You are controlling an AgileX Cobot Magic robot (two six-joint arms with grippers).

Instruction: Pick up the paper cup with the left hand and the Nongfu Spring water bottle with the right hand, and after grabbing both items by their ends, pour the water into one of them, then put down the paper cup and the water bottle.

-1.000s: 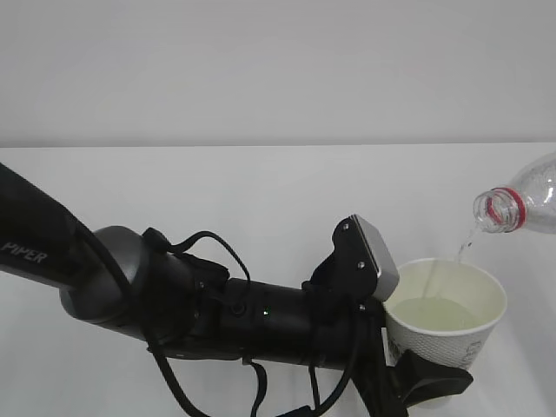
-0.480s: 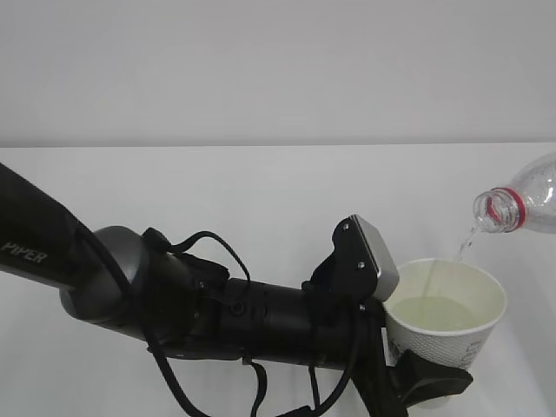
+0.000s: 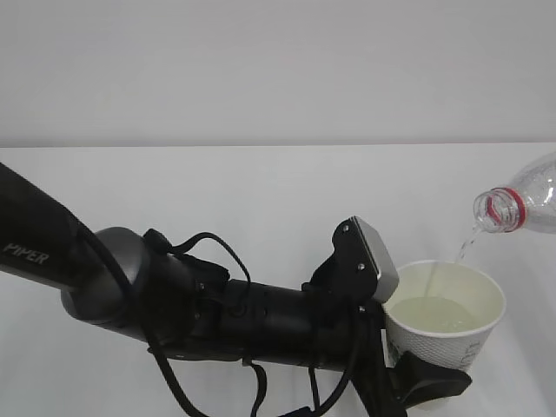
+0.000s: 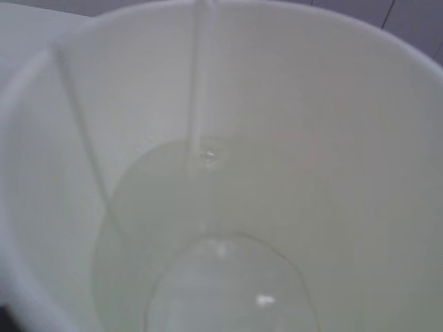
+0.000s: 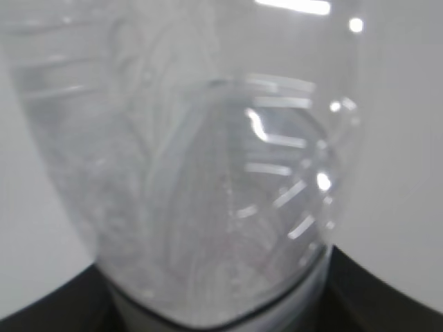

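My left gripper, on the thick black arm marked "PIPER", is shut on the lower part of the white paper cup, held upright at the lower right. In the left wrist view the cup's cream inside fills the frame. The clear Nongfu Spring water bottle lies tilted at the right edge, its red-ringed mouth above the cup's rim. A thin stream of water falls from it into the pool in the cup. My right gripper is shut on the bottle's end; its dark fingers flank the bottle.
A white table runs back to a pale wall. The left arm with its cables and grey-topped block crosses the lower half of the exterior view.
Both arms, the cup and the bottle hold their places. Water keeps trickling into the cup, the stream looking slightly thinner.
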